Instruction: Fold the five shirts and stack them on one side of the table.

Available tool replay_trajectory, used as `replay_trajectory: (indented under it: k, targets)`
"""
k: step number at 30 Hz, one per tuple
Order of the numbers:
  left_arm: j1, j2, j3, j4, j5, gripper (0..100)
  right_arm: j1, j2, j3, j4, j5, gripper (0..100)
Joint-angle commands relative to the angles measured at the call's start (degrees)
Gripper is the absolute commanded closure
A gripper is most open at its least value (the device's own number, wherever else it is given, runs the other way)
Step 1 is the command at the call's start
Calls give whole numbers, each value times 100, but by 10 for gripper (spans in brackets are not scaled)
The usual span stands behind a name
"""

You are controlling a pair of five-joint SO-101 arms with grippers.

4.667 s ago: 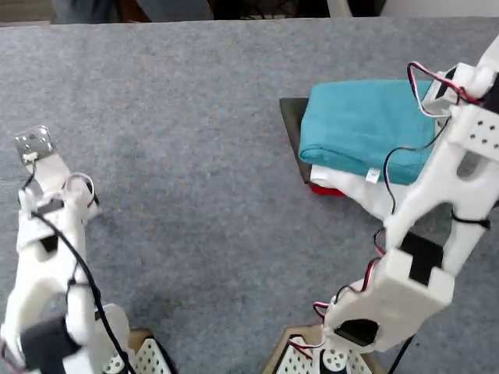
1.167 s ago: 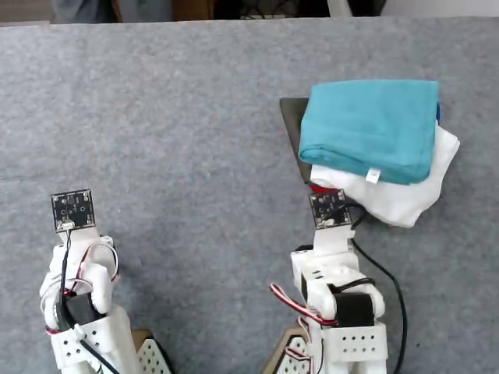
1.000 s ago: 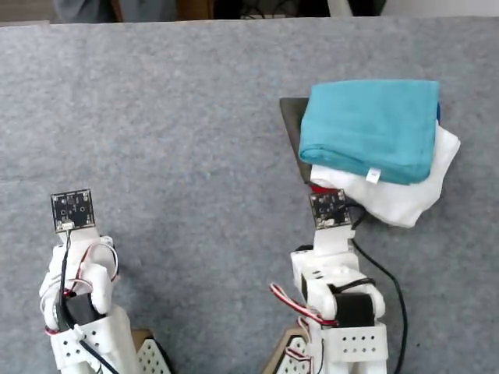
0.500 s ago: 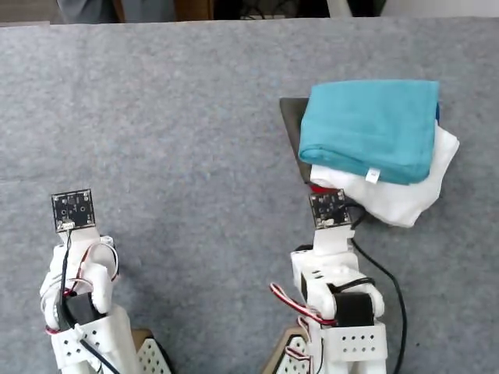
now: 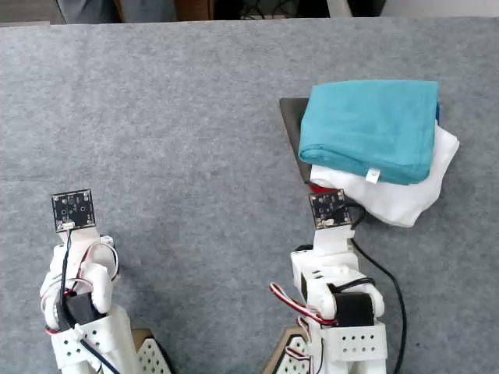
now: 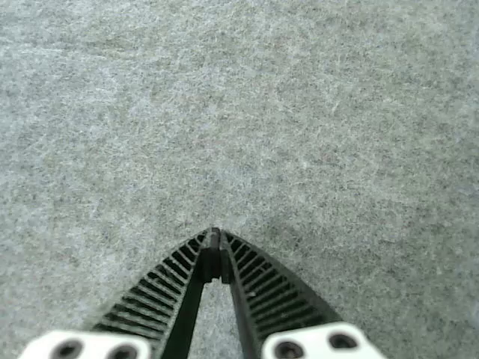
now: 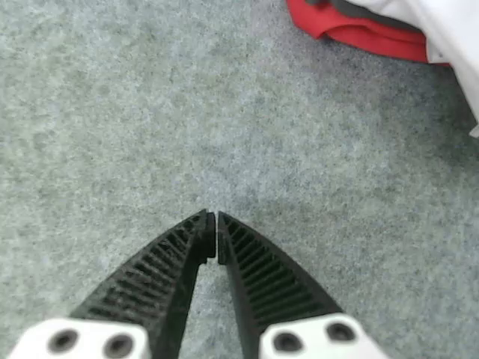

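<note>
Left pincer: closed, ribbed tips meeting, nothing between them, poised over grey felt. Right pincer: closed the same way on nothing, its tips over felt and near the red shirt, not touching it.

Edges. From the high view, my left arm and right arm sit folded back at the near edge of the table. The stack lies on the right side, just beyond my right arm. The teal shirt is on top, folded square. The white shirt lies under it and spills out past its near and right edges. A dark shirt juts out along the left edge. A blue shirt shows as a sliver at the far right corner. The red one shows only as a small strip at the near left corner.

Room for moving. A broad stretch of felt runs from the stack's left edge across to the left side, and felt shows on the stack's far and right sides.

Beyond the table's far edge the room is dark; I cannot tell what stands there.
</note>
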State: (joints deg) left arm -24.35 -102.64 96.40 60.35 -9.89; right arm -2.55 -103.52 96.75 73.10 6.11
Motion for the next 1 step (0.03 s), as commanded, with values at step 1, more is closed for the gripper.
replay_trajectory:
  k: [1]
  targets:
    - [48,-18,92,18,9,970,-35,-207,-13,35,26,985]
